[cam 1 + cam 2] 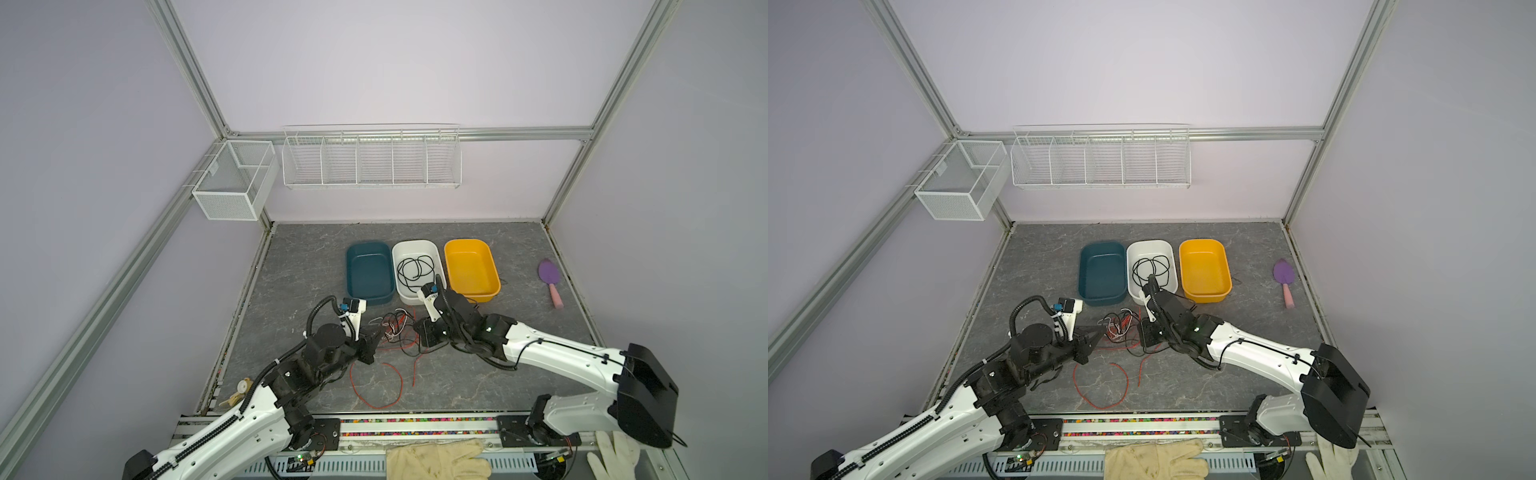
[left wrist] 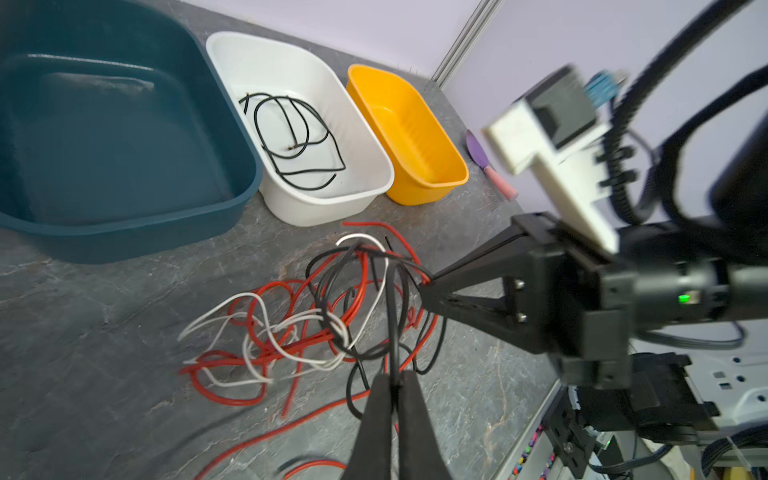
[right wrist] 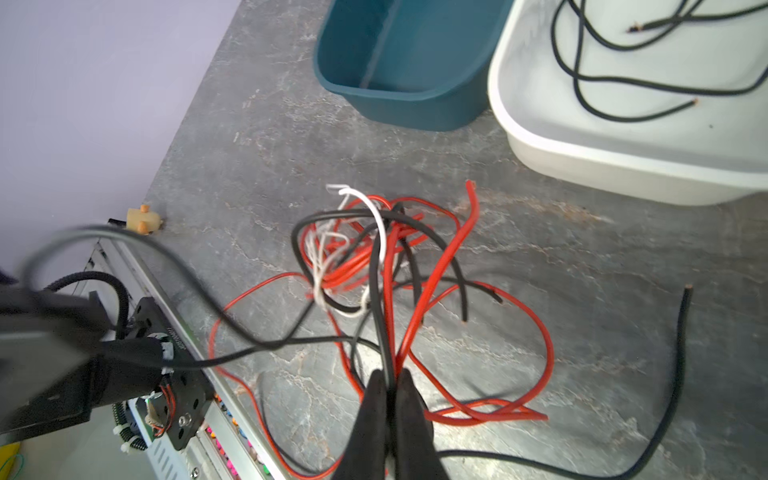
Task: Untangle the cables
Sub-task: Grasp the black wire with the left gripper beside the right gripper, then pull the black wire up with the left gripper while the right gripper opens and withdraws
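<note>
The cables (image 1: 395, 332) lie as a tangle of black, red and white wires on the grey table, between my two grippers in both top views (image 1: 1119, 328). My left gripper (image 2: 392, 376) is shut on a black cable rising out of the tangle (image 2: 324, 307). It reaches in from the left (image 1: 377, 334). My right gripper (image 3: 390, 376) is shut on a black cable, with a red one running beside its fingers. It meets the pile from the right (image 1: 417, 330). A loose red loop (image 1: 376, 386) trails toward the front edge. Another black cable (image 1: 415, 270) lies coiled inside the white tub (image 1: 415, 243).
A teal tub (image 1: 369, 272) and a yellow tub (image 1: 471, 270) flank the white one behind the tangle. A purple brush (image 1: 548, 274) lies at the right. Gloves (image 1: 436, 459) rest on the front rail. A small wooden toy (image 1: 239, 392) sits front left. Wire baskets (image 1: 370, 158) hang on the wall.
</note>
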Motion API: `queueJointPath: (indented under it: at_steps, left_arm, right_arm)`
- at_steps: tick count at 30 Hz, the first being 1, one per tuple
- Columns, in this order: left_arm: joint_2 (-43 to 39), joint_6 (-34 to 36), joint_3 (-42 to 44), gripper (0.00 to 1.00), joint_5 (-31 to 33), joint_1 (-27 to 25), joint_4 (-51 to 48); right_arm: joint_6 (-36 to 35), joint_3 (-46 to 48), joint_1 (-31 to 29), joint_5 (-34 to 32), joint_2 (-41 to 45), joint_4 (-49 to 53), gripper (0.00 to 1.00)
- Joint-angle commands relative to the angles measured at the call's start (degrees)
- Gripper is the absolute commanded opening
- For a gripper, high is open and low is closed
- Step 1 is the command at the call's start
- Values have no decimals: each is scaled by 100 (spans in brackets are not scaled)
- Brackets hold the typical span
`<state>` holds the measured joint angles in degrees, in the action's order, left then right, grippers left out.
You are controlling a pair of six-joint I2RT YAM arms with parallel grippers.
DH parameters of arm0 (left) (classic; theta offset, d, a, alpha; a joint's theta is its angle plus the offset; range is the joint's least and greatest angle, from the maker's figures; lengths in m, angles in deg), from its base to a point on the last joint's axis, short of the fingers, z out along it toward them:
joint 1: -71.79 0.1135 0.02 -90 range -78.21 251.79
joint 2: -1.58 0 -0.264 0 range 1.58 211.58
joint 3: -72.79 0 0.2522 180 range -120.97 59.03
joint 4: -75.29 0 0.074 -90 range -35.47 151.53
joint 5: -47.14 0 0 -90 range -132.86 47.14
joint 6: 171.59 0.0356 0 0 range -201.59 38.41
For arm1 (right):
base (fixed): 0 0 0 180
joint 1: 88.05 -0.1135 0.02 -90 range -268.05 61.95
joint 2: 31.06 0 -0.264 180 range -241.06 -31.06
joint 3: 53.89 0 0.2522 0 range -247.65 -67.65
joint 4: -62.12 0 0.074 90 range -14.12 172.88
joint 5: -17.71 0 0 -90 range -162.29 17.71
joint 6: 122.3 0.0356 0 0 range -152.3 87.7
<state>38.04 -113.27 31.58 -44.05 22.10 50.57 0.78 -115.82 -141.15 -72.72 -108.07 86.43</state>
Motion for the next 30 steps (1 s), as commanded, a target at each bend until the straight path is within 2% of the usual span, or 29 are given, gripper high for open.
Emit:
queueJointPath:
  at_steps: [1,10,22,30]
  left_arm:
    - [-228,-124,-429,0,-9,-25,-342]
    - [-385,48,-1663,0,-35,-23,-1105]
    - [-5,497,-3452,0,227,-23,-2166]
    - [294,647,-4121,0,304,-24,-2456]
  right_arm:
    - [303,223,114,-118,35,-179,6]
    - [549,668,334,-86,-157,-530,6]
    - [588,1019,397,91,-405,-1030,6]
    - [565,1194,395,252,-508,-1401,6]
